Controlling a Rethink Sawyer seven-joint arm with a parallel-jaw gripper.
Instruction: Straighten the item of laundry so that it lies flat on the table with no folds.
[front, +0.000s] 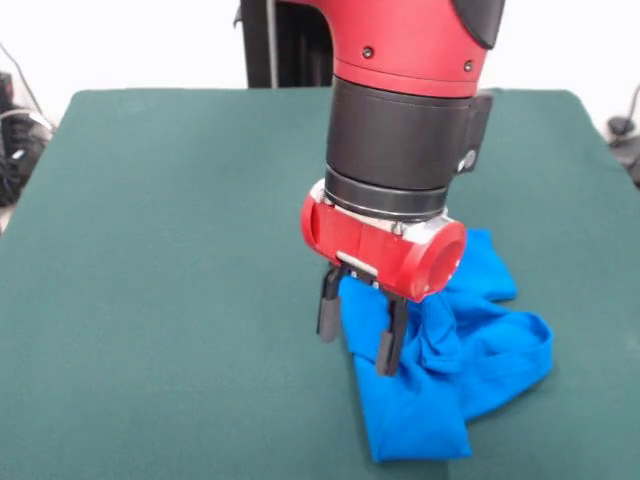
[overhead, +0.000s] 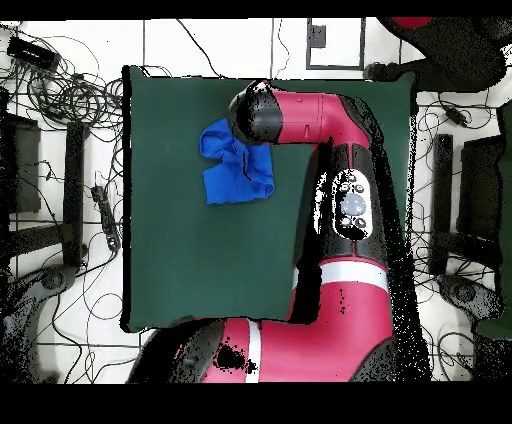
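Observation:
The item of laundry (front: 450, 370) is a bright blue shirt lying crumpled and folded over itself on the dark green table (front: 150, 250), at the near right in the front view. No print shows on it. My gripper (front: 360, 330) stands open over the shirt's left edge, one finger (front: 328, 308) off the cloth and the other (front: 391, 345) in front of it. Whether the tips touch the cloth I cannot tell. In the overhead view the shirt (overhead: 232, 168) lies near the table's (overhead: 180, 250) upper left, and the arm's wrist (overhead: 258, 110) hides the gripper.
The red arm (overhead: 345, 190) runs along the table's right side in the overhead view. Cables (overhead: 60, 90) and black stands (overhead: 72, 190) crowd the floor beyond the table's left edge. The shirt lies close to the front edge in the front view.

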